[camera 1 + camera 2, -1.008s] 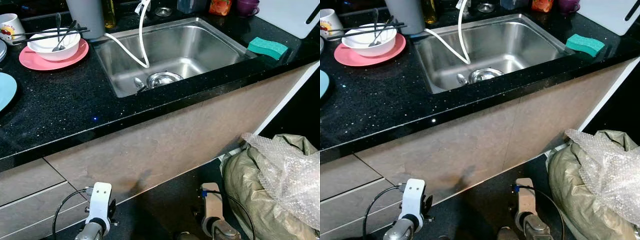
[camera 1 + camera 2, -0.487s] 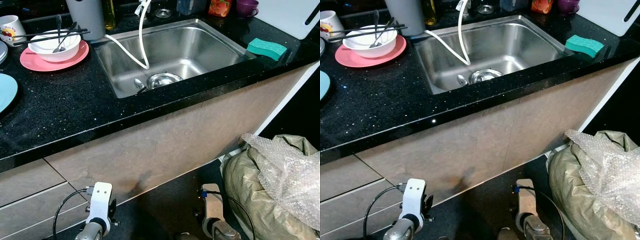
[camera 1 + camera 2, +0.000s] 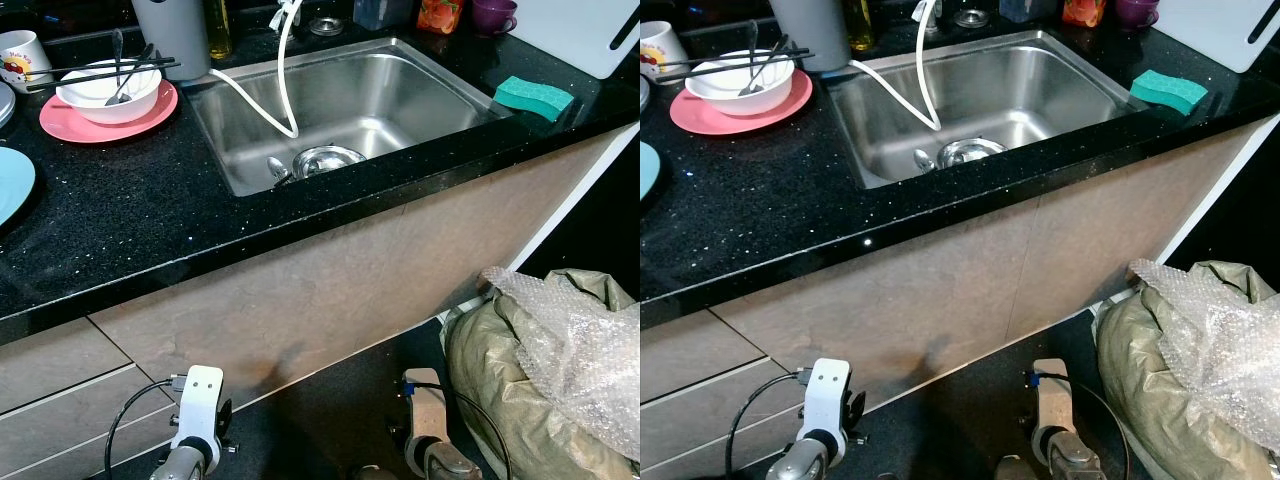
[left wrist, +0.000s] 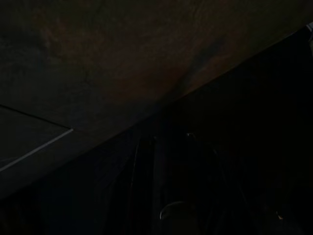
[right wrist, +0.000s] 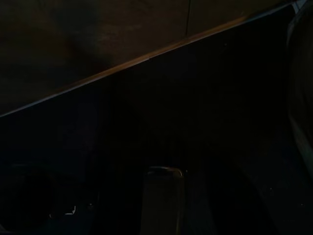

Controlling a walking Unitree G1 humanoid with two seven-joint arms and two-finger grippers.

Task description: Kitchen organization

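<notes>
Both pincers hang idle below tabletop (image 3: 120,220); finger state we cannot tell; left arm nearer bowl (image 3: 108,88).

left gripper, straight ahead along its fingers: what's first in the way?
Probably the brown cabinet front under the black countertop, near where it meets the dark floor. The left wrist view is very dark, so depth is unclear. Both arms hang idle.

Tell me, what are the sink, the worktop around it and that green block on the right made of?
Sink: brushed stainless steel, judging by its dull silver sheen and soft reflections.
Worktop: polished black stone or a stone-look composite; glossy, with tiny glittering flecks.
Green block: a soft foam sponge, by its matte teal face and rounded edges.
</notes>
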